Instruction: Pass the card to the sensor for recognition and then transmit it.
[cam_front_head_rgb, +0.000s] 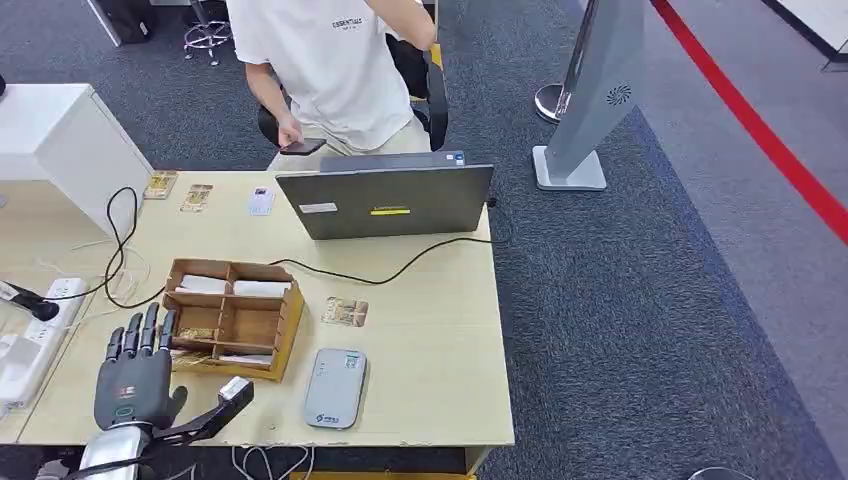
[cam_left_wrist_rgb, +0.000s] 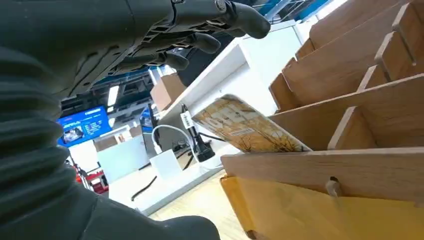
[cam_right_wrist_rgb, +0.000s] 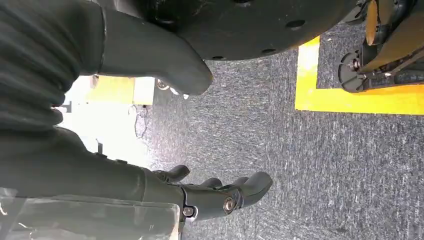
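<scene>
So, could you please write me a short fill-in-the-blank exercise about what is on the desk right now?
1. The left hand hovers open beside the wooden ____ with compartments.
2. The grey card reader lies on the desk nearer the robot than the loose ____ beside the organizer.
3. Behind the open laptop sits a ____ in a white shirt.

Missing words: organizer; card; person

The robot's left hand (cam_front_head_rgb: 133, 378) is dark grey with black segmented fingers (cam_front_head_rgb: 140, 336), a small green-ringed mark on its back, and a silver wrist cuff below. A black bracket beside it carries a pale camera block. In the wrist views, a grey ribbed cover leads to the right hand (cam_right_wrist_rgb: 220, 192), whose dark fingers show a round silver screw.
</scene>
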